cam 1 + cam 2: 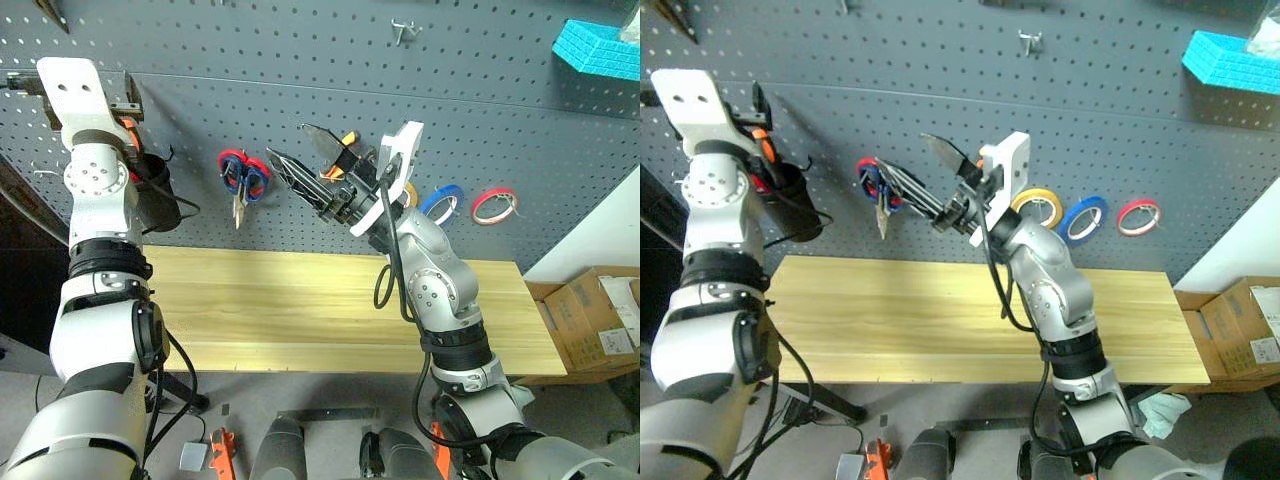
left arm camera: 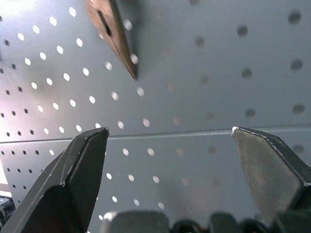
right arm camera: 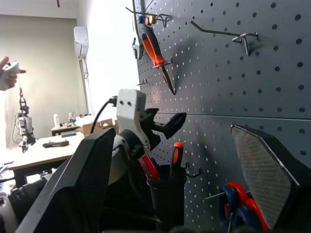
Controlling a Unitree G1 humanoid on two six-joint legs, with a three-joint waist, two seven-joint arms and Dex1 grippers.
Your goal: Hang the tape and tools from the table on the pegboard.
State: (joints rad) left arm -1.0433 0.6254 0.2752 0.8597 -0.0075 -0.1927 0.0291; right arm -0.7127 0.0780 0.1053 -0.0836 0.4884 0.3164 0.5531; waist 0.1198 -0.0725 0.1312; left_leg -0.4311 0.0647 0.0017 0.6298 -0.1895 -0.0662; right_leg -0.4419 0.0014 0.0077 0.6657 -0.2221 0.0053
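Observation:
The blue tape (image 1: pixel 441 203) hangs on the dark pegboard (image 1: pixel 300 60), between a yellow roll (image 1: pixel 1038 206) and a thin red roll (image 1: pixel 494 205). Orange-and-black pliers (image 3: pixel 154 48) hang on the board, tip down, above my left gripper (image 2: pixel 170 131). That gripper is open against the board with nothing between its fingers, just above a black cup (image 1: pixel 155 190). A screwdriver with an orange handle (image 3: pixel 178 150) stands in the cup. My right gripper (image 1: pixel 288 142) is open in the air over the wooden table (image 1: pixel 300 310), close to the board.
Red-handled scissors (image 1: pixel 243 180) hang between the two grippers. A cyan box (image 1: pixel 598 48) sits high at the right of the board. Cardboard boxes (image 1: pixel 600 315) stand on the floor past the table's right end. Orange pieces show low down, by my base.

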